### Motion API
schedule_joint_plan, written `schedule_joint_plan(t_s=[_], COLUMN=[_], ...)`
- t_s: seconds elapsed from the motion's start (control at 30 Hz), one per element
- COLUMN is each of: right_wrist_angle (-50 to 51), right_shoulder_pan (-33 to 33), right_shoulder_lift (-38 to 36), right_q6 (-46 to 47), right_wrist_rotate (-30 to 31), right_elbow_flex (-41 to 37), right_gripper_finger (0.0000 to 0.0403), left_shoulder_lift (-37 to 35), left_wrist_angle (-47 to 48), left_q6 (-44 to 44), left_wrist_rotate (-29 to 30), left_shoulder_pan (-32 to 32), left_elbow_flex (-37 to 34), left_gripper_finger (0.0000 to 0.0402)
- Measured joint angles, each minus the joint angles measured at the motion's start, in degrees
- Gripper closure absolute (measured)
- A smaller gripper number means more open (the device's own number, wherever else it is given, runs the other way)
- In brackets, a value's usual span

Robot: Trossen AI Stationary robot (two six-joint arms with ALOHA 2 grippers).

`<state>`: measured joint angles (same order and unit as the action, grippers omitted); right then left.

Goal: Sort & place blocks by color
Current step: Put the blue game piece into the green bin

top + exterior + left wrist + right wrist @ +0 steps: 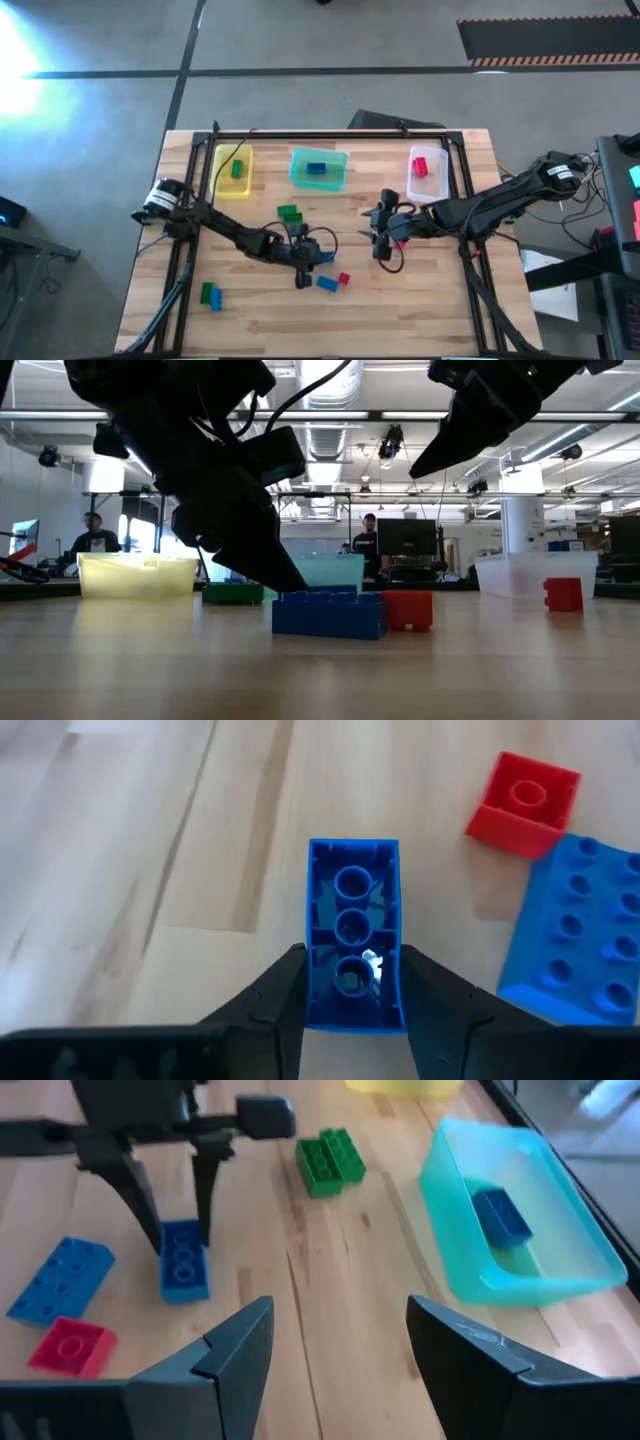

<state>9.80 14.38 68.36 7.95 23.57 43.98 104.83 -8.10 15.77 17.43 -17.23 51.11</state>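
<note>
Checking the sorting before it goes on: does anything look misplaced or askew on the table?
One oddity: the small blue block between the left pincer fingers lies upside down, hollow underside showing. The bins look right: a green block in the yellow bin, blue in teal, red in clear.

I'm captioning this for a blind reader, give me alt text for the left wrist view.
The left hand grips a narrow blue block, hollow side up, on the wooden table. Beside it lie a wider blue block and a small red block.
</note>
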Motion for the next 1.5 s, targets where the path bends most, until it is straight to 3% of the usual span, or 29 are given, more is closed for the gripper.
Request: schedule_joint_plan(t_s=[0.23, 0.4, 0.57, 0.73, 0.9, 1.17, 1.5], right_wrist_angle=[-21.76, -41.32, -56.31, -58.67, -61.59, -73.59, -75.18], right_shoulder_pan=[0.25, 0.25, 0.1, 0.1, -0.04, -0.03, -0.44], right_shoulder_lift=[0.0, -0.02, -0.09, -0.02, 1.77, 9.77, 17.04], right_q6=[-5.79, -10.15, -11.64, -11.85, -13.55, -21.06, -25.46], right_wrist_rotate=[-0.16, -1.92, -9.1, -10.1, -10.1, -10.1, -10.45], right_elbow_flex=[-8.66, -15.67, -19.23, -19.61, -17.5, -12.95, -4.81], right_gripper_finger=[0.0184, 0.0184, 0.0181, 0.0159, 0.0136, 0.0132, 0.0149], left_shoulder_lift=[-3.93, -10.0, -16.43, -19.43, -18.85, -16.02, -15.67], left_wrist_angle=[-5.52, -13.25, -26.93, -43.38, -51.14, -56.1, -57.26], left_q6=[-4.58, -11.83, -19.52, -24.69, -27.04, -27.41, -27.21], left_wrist_rotate=[6.44, 7.17, 8.12, 7.61, 7.07, 6.45, 3.63], left_shoulder_pan=[-0.12, -0.13, -0.13, -0.13, -0.13, -0.13, -0.13], left_elbow_flex=[-1.3, -3.84, -9.05, -14.16, -15.89, -14.68, -14.16], left_gripper_finger=[0.0291, 0.0291, 0.0291, 0.0291, 0.029, 0.0291, 0.0291])
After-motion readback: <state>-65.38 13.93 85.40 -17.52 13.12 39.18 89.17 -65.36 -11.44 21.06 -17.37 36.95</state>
